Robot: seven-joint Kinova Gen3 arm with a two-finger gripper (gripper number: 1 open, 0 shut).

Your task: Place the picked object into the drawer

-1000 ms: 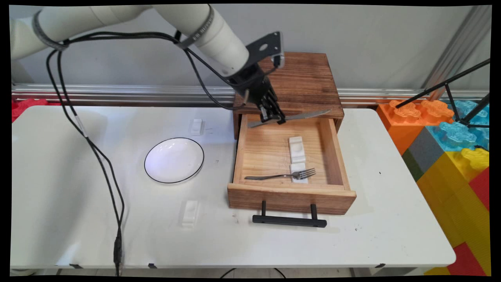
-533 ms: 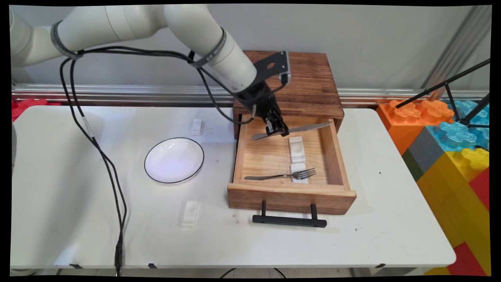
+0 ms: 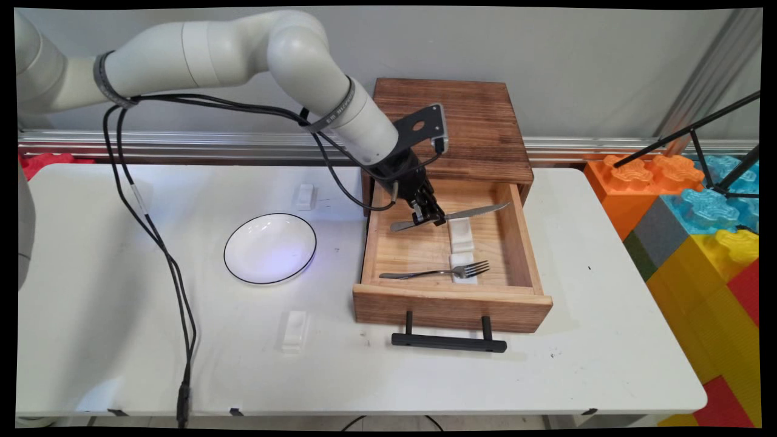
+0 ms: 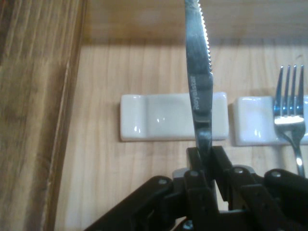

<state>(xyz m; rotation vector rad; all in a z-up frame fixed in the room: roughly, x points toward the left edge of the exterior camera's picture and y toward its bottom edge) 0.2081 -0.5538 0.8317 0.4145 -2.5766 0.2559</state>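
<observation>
1. Main view: a white robot arm reaches from the upper left, its black end effector [image 3: 430, 213] clamped on a steel knife [image 3: 452, 216] above the open wooden drawer [image 3: 449, 303].
2. The knife lies roughly level, its serrated blade pointing toward the drawer's right wall and its handle end toward the left wall, held above the drawer floor.
3. Hand view: both fingers [image 4: 195, 163] press the knife [image 4: 199, 86] from either side, the toothed edge running up out of the picture.
4. Just below the blade, a white ceramic rest [image 4: 173, 117] lies on the drawer floor; a second white rest [image 4: 255, 120] beside it carries the tines of a fork [image 4: 288, 106].
5. In the main view the fork [image 3: 434, 272] lies across the drawer's front half, its handle pointing left, its head on the nearer rest [image 3: 464, 269]; the farther rest [image 3: 460, 233] sits just beneath the knife.
6. The drawer stands pulled out of a dark wooden cabinet [image 3: 461, 127], its black handle [image 3: 448, 341] facing the bench's near edge.
7. Left of the drawer on the white bench [image 3: 607, 340] sit a black-rimmed white plate [image 3: 270, 247] and two more white rests, one behind [image 3: 305, 196] and one in front [image 3: 294, 331] of it.
</observation>
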